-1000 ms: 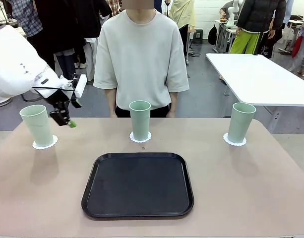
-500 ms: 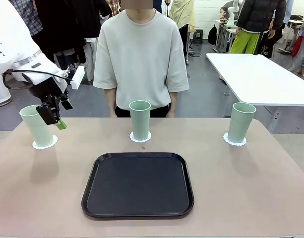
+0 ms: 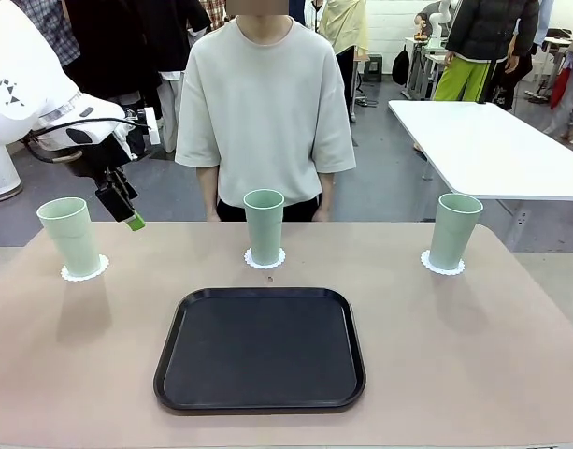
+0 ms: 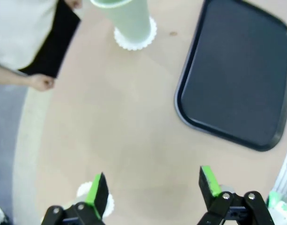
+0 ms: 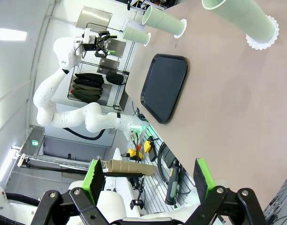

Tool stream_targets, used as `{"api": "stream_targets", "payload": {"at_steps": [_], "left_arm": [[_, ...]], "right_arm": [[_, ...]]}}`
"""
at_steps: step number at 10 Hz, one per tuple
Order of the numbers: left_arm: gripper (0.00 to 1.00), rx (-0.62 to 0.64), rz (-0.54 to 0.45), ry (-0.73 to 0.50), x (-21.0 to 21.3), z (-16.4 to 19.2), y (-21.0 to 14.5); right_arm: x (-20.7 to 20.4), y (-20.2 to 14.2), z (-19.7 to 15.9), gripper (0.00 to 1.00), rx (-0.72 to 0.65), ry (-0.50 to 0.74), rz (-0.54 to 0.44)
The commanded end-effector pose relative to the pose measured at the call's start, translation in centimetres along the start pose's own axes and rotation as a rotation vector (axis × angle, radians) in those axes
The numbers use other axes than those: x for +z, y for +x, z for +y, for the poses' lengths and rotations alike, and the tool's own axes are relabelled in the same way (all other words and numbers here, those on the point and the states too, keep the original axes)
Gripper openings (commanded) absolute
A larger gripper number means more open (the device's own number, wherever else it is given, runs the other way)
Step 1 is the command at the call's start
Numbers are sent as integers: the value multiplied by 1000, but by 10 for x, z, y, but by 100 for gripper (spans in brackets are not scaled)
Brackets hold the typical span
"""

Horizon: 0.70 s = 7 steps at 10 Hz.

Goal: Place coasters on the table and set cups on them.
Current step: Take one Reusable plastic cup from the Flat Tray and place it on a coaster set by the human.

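I see three cups [image 3: 264,225] on coasters [image 3: 265,259] on the table [image 3: 454,355]; my left gripper [image 3: 123,201] and right gripper [image 5: 148,180] both spread, empty

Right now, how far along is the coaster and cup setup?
It looks finished: the left cup, middle cup and right cup each stand upright on a white coaster on the tan table. Nothing is in hand: the left gripper hangs open above the table, and the right gripper is open too. The black tray holds nothing.
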<state>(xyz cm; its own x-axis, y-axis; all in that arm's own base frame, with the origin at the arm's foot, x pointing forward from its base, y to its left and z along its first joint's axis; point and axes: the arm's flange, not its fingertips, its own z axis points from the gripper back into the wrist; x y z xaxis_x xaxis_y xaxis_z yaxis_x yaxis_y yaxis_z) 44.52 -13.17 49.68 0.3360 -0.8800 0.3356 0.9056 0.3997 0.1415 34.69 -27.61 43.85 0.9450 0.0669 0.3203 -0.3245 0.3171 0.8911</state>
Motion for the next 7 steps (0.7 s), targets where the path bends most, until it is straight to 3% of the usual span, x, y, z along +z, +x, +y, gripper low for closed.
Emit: {"api": "stream_targets", "payload": {"at_steps": [1, 7], "left_arm": [[100, -90, 7, -14, 6, -7, -1], [100, -90, 7, -14, 6, -7, -1]], "right_arm": [[-2, -1, 2, 100, -8, 3, -12], [-2, -1, 2, 100, -8, 3, -12]]}}
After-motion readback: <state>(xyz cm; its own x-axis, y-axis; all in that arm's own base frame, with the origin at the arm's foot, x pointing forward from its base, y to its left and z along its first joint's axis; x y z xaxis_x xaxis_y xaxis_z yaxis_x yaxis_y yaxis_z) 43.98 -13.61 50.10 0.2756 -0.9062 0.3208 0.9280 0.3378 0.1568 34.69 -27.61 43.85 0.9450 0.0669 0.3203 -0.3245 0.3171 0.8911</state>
